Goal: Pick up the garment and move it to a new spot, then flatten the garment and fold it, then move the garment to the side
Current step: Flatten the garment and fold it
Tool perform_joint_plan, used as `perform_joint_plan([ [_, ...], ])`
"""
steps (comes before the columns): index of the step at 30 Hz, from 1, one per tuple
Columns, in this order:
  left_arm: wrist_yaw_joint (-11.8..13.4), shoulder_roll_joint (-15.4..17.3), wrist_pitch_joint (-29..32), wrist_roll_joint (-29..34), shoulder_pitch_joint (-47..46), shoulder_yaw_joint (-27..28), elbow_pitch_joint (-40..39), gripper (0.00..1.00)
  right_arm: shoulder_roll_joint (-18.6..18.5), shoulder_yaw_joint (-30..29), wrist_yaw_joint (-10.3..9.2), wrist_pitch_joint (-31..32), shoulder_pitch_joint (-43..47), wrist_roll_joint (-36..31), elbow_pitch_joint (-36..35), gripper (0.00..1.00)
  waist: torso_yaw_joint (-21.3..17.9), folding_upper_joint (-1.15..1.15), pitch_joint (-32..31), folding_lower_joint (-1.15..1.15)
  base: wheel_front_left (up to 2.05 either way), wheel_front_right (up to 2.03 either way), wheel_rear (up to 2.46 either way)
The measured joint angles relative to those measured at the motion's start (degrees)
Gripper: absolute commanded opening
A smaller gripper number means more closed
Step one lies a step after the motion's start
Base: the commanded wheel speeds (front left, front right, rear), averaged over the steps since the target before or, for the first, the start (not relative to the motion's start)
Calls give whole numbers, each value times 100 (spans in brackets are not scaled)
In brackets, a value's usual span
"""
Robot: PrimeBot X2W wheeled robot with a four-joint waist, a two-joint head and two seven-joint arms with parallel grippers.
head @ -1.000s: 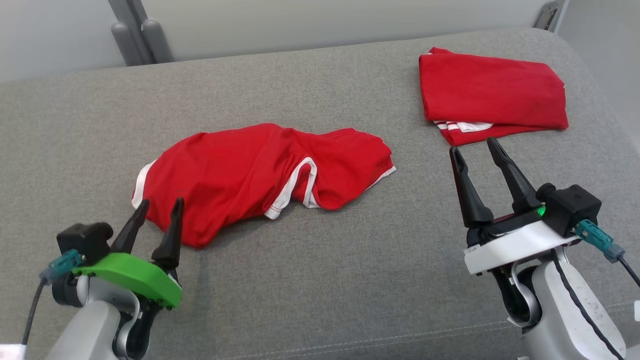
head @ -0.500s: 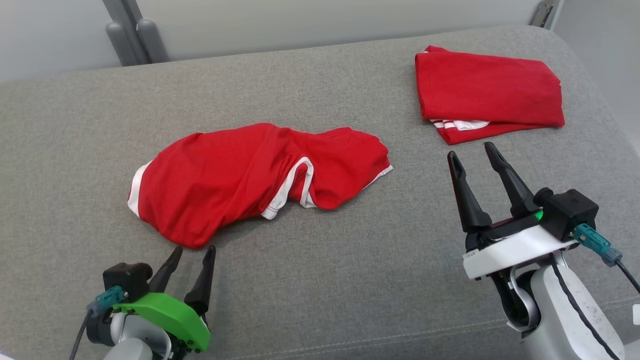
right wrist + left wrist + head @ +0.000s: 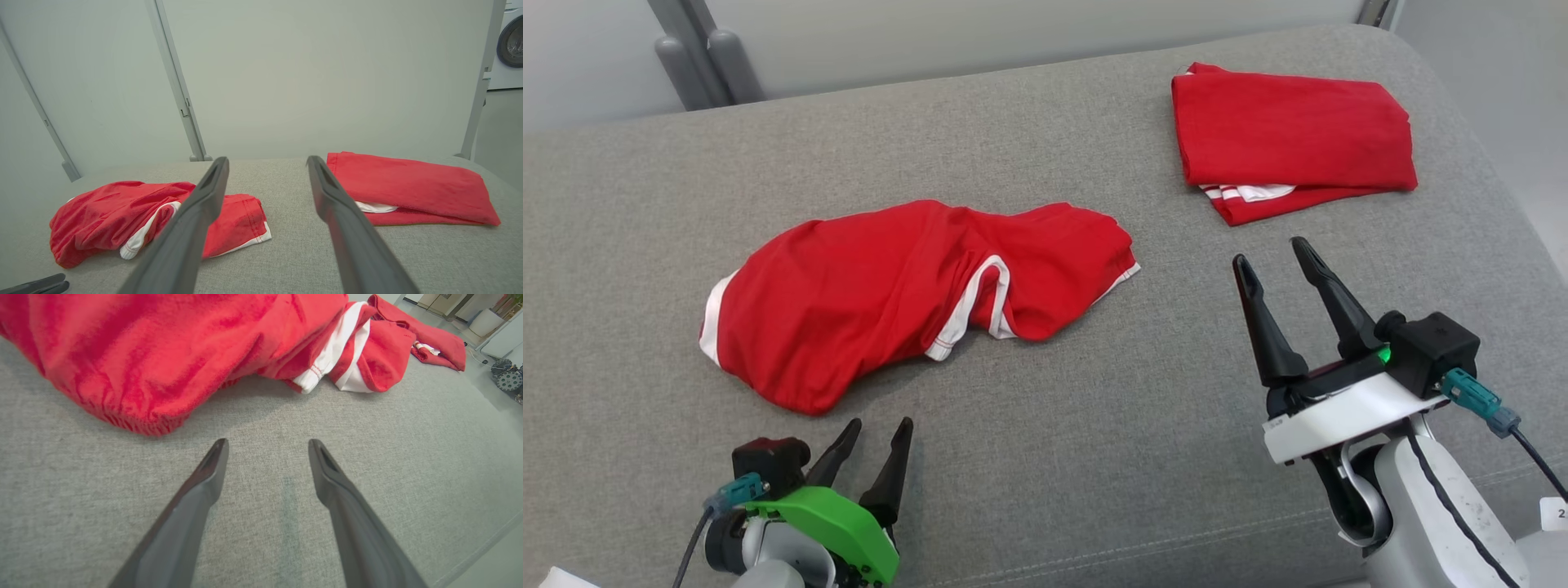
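Observation:
A crumpled red garment (image 3: 907, 290) with white trim lies in a loose heap on the grey cushion (image 3: 1054, 457), left of centre; it also fills the top of the left wrist view (image 3: 163, 355) and sits at the lower left of the right wrist view (image 3: 135, 220). My left gripper (image 3: 876, 426) is open just in front of the garment's near edge, empty, fingers pointing at it (image 3: 267, 441). My right gripper (image 3: 1270, 251) stands open and empty to the garment's right, above the cushion (image 3: 267, 159).
A second red garment (image 3: 1290, 139), folded flat, lies at the back right of the cushion (image 3: 408, 188). Grey frame posts (image 3: 686, 57) and a pale wall stand behind. The cushion's right edge drops off beyond the folded piece.
My left gripper has pulled back from over the garment's near corner to bare cushion in front of it. The camera has shifted, sliding the scene leftward. The right gripper holds its pose.

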Motion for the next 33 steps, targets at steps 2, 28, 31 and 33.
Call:
perform_joint_plan([
  [2, -1, -38, 56, -120, -25, 35, 102, 100, 9, 19, 0, 0, -2, 0, 0, 100, -43, 0, 31, 0, 0, 0, 0],
  [28, -74, 148, 92, -396, -1192, 623, 862, 100, 35, -74, 1, 0, -37, -43, -37, 100, -329, 0, 316, 0, 0, 0, 0],
  [31, -75, 148, 93, -397, -1206, 566, 882, 100, 40, -71, 1, 0, -37, -44, -40, 100, -318, 0, 330, 0, 0, 0, 0],
  [33, -77, 131, 94, -419, -1220, 427, 872, 100, 44, -67, 1, 0, -37, -47, -44, 100, -309, 0, 345, 0, 0, 0, 0],
])
